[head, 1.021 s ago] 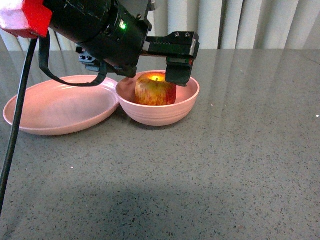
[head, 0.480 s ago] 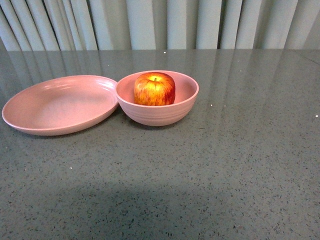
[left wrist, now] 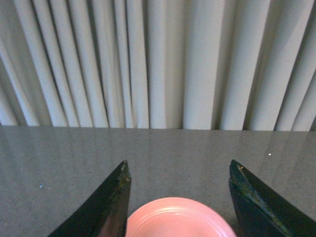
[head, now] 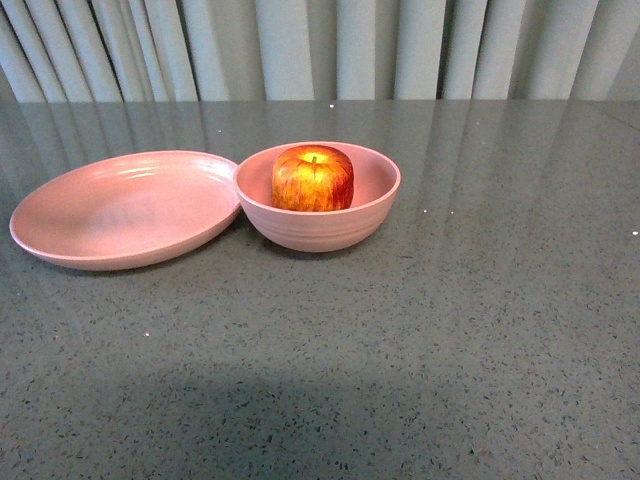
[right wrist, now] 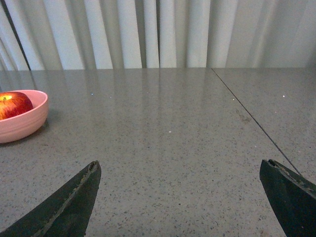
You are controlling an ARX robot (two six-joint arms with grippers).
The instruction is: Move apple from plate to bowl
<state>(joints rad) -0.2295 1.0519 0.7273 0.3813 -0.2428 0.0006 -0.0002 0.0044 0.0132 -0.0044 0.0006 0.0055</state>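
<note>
Light is soft and even in all three views, falling mostly from above and behind, so the pale pleated curtain (head: 330, 48) reflects as faint vertical streaks on the glossy speckled grey tabletop (head: 450, 330). In the front view a broad dim shadow darkens the table's near edge, the deep pink ridged bowl (head: 318, 222) casts a small dark shadow beneath itself, and the round red-and-yellow apple (head: 312, 178) glows bright on top. The left wrist view is slightly soft, with the dark fingertips (left wrist: 114, 197) (right wrist: 69, 202) blurred and nearly featureless.
</note>
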